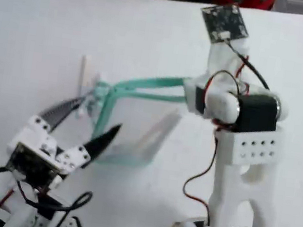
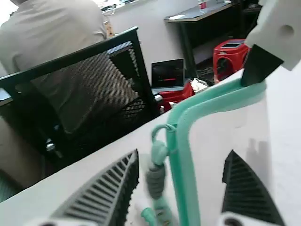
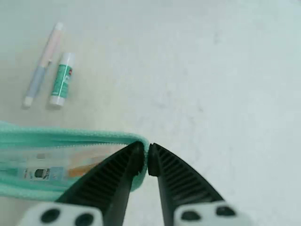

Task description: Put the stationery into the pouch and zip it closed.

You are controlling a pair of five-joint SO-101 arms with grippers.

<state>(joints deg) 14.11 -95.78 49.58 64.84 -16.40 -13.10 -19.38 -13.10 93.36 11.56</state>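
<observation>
Pouch (image 1: 138, 126): soft, light, judged floppy and slippery.
Right hand (image 3: 146, 157): clenched on pouch's zipper end, braced it.
Left hand (image 2: 181, 162): released, straddled zipper pull (image 2: 157, 174); best hold there.

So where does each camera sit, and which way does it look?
High view: fixed above the table, looking down on the left arm, right arm and the pouch between them.
Left wrist view: on the left arm's wrist, looking along its open jaws at the pouch's zipper and a chair.
Right wrist view: on the right arm's wrist, looking down past its jaws, shut on the pouch; a pen and glue stick beyond.
Shared: all three show the pouch.
</observation>
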